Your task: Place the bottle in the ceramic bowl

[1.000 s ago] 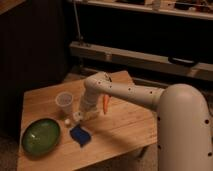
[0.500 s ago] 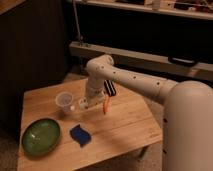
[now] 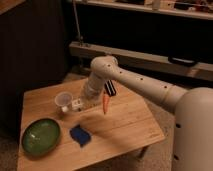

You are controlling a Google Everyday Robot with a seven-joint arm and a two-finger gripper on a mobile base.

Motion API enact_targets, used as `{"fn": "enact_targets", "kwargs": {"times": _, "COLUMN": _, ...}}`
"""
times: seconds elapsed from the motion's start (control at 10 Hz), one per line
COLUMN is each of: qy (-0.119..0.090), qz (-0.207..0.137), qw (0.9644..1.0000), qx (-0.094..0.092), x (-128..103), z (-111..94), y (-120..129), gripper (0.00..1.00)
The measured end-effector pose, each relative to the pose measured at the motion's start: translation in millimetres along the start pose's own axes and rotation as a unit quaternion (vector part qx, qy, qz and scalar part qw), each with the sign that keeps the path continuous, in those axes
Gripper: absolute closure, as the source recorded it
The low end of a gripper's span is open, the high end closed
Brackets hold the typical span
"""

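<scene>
Bowl first: the ceramic bowl [image 3: 41, 135] sits empty at the counter's [image 3: 125, 130] near left. Right of it a blue sponge [image 3: 80, 134] lies; behind, a clear cup [image 3: 63, 101]. Beside the cup, the pincer [image 3: 75, 105] is closed around the bottle [image 3: 77, 104], well above the counter.

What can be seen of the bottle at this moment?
The bottle is a small pale plastic one with a whitish label, and it looks to lie roughly level, lifted well off the wooden table. The gripper, shut on it at the end of the white arm, hides part of it. It sits just right of the clear plastic cup, close to it; whether they touch cannot be told. It is not in the ceramic bowl, which lies nearer the table's front left corner.
</scene>
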Motion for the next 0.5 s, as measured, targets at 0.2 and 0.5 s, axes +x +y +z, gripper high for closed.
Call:
{"fn": "enact_targets", "kwargs": {"times": 0.2, "qy": 0.045, "qz": -0.015, "qw": 0.9987, "qx": 0.016, "x": 43, "z": 6, "y": -15, "gripper": 1.0}}
{"fn": "enact_targets", "kwargs": {"times": 0.5, "qy": 0.097, "qz": -0.057, "qw": 0.9922, "qx": 0.054, "x": 111, "z": 30, "y": -29, "gripper": 1.0}}
